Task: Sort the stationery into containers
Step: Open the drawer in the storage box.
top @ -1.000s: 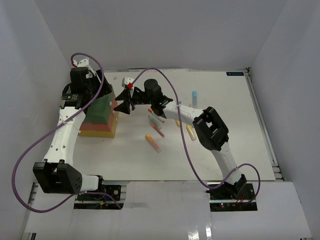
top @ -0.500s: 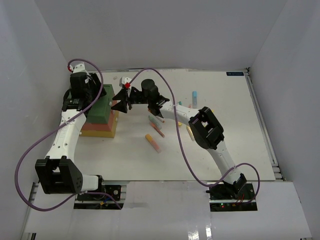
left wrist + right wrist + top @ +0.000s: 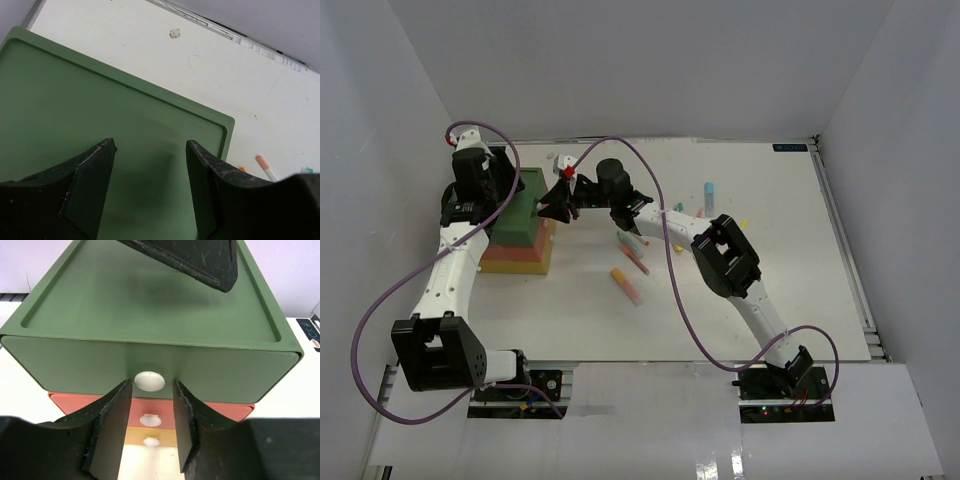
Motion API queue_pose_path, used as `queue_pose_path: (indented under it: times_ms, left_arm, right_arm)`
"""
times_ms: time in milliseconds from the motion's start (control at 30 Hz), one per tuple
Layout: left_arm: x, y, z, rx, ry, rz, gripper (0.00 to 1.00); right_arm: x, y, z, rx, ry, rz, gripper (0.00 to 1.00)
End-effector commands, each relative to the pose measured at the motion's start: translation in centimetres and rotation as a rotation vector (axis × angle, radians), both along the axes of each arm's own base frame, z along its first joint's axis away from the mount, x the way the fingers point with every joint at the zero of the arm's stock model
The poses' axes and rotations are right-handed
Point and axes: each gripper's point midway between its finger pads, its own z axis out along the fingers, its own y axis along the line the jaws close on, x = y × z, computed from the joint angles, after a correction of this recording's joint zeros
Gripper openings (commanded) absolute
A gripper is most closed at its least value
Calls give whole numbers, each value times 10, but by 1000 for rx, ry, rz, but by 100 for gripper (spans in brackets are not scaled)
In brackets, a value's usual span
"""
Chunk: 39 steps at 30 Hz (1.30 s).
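The containers (image 3: 525,228) are a stack of drawers, dark green over red over yellow, at the table's left. In the right wrist view the green drawer (image 3: 150,355) has a white knob (image 3: 149,381). The red drawer (image 3: 75,402) and yellow drawer (image 3: 131,432) sit below it. My right gripper (image 3: 150,387) is open at the stack's front (image 3: 560,203), its fingertips on either side of the green drawer's knob with gaps. My left gripper (image 3: 149,147) is open and empty just above the green top (image 3: 75,95), also seen from above (image 3: 500,198). Stationery lies loose on the table: orange pens (image 3: 627,285), (image 3: 635,258).
A blue marker (image 3: 708,190) lies far right of the stack, and a yellow one (image 3: 676,211) is by the right arm. An orange pen tip (image 3: 265,167) shows past the green lid's corner. White walls enclose the table on three sides. The right arm's purple cable (image 3: 665,260) arcs over the pens.
My right gripper has moved left and closed in on the drawer stack's front. My left gripper has shifted left over the green top.
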Motion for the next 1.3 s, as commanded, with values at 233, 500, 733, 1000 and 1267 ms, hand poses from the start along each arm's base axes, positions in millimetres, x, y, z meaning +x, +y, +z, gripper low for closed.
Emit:
queue_pose_path:
  times_ms: [233,500,733,1000,1267]
  left_arm:
    - [-12,-2,-19,-28,62,-21,70]
    - [-12,-2,-21,-29,67,-26,70]
    - [-13,-4,-23,-41,72,-38,70]
    - [-13,0,-24,-34,74,-23,70]
    - [-13,1,-25,-35,77,-18,70]
  right_arm:
    - [-5,5,25,48,-72,18,39]
    - [-8,0,32,60,-80,10,22]
    - [-9,-16,29,40,-82,-21,9]
    - [-10,-43,22,17,-66,-42,8]
    - [-7,-74,14,-19,-56,-74,8]
